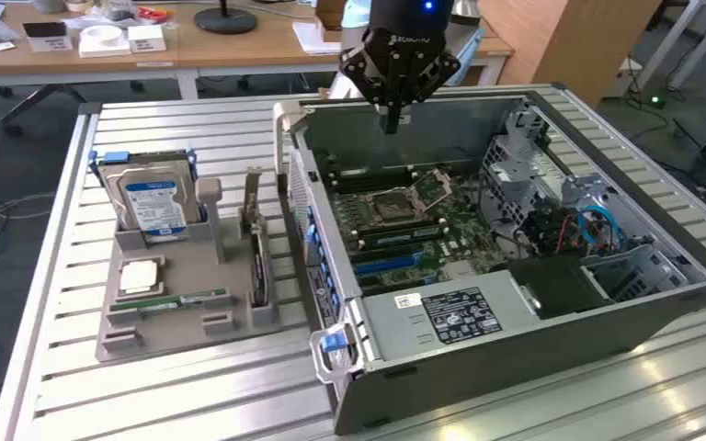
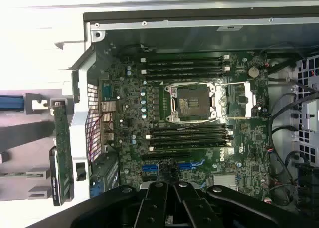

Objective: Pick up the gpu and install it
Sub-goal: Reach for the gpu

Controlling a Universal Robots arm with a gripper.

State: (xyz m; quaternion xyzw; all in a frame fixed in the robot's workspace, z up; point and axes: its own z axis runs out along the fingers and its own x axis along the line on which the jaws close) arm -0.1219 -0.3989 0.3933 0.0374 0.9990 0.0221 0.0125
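In the exterior view you are at the very start: the pick-up is not yet made. The gripper (image 1: 390,124) hangs over the far end of the open computer case (image 1: 513,358), its fingers pressed together and holding nothing. The gpu (image 1: 256,248) stands on edge in the grey holder (image 1: 224,257), just outside the case wall on the exterior view's left, with the hard drive (image 1: 154,202) upright further left. By my reading, a grasp calls for you to part the fingers, carry them across to the holder and line them up with the card's thin top edge. Everything sits on a slatted metal table (image 1: 181,395); behind it is a wooden desk (image 1: 243,46) with small boxes and a lamp base. In the wrist view, the gripper (image 2: 175,188) hovers closed over the motherboard (image 2: 199,138), and the gpu (image 2: 62,153) shows edge-on beside the case, well apart from the fingers.
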